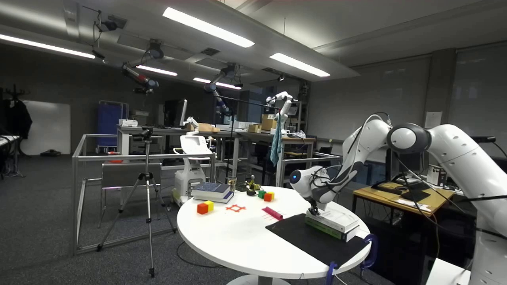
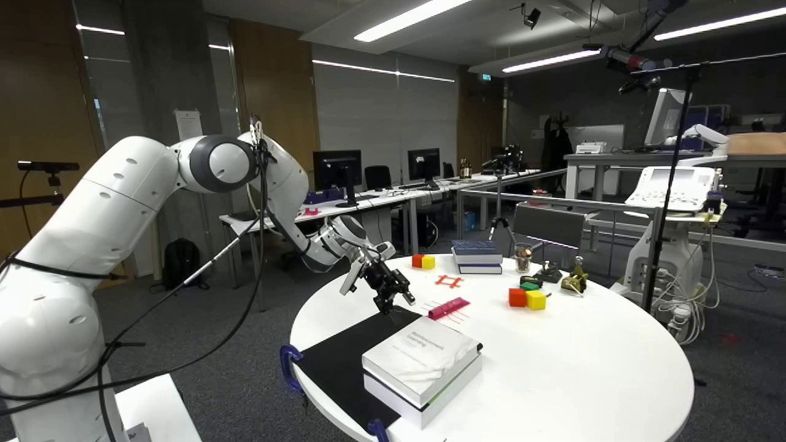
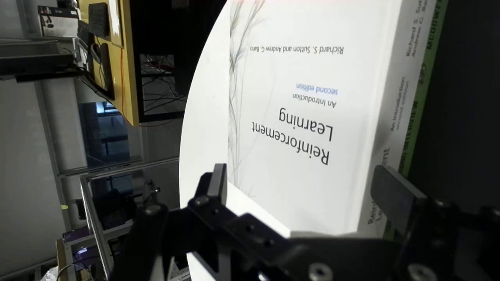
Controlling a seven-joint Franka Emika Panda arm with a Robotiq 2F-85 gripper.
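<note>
Gripper (image 3: 301, 175) looms close, jaws spread wide near one end of the green-spined book (image 1: 325, 229), while the white book (image 3: 300, 117) rests on top of it and could, if a skewed approach clips it, slide right off!

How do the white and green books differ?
The white book has a white spine; the green book, a green one. The white book lies on top, its cover showing; the green book is beneath, its top mostly hidden. Both lie flat, spines on the same side.
</note>
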